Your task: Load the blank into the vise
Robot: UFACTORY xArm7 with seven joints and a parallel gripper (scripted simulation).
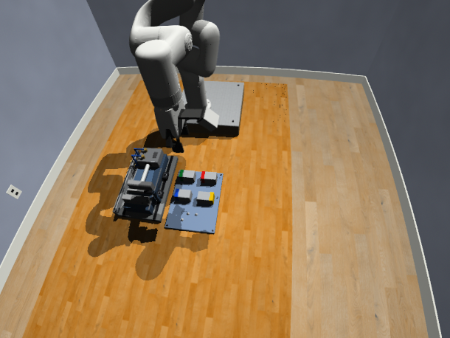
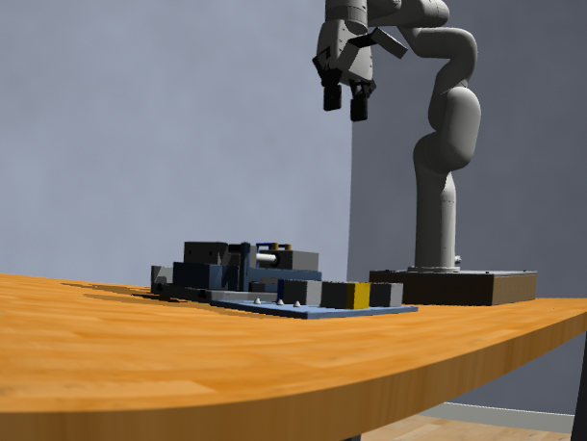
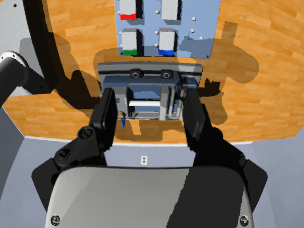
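Observation:
The blank with the yellow end [image 1: 206, 196] lies on the blue infeed plate [image 1: 195, 207], in the near right spot, yellow end pointing right. It also shows in the side view [image 2: 353, 295] and in the wrist view [image 3: 170, 5]. The milling vise [image 1: 145, 184] stands left of the plate, with nothing between its jaws [image 3: 148, 101]. The end block with blue hoses [image 1: 149, 156] is on the side nearer the arm's base. My gripper [image 2: 345, 103] hangs high above the table, over the vise's far end. It is open and empty.
Three other blanks lie on the plate: green end [image 1: 187, 174], red end [image 1: 209, 176] and blue end [image 1: 183, 194]. Small white pins [image 1: 188, 215] stand on the plate's near part. The arm's base plate [image 1: 225, 105] is behind.

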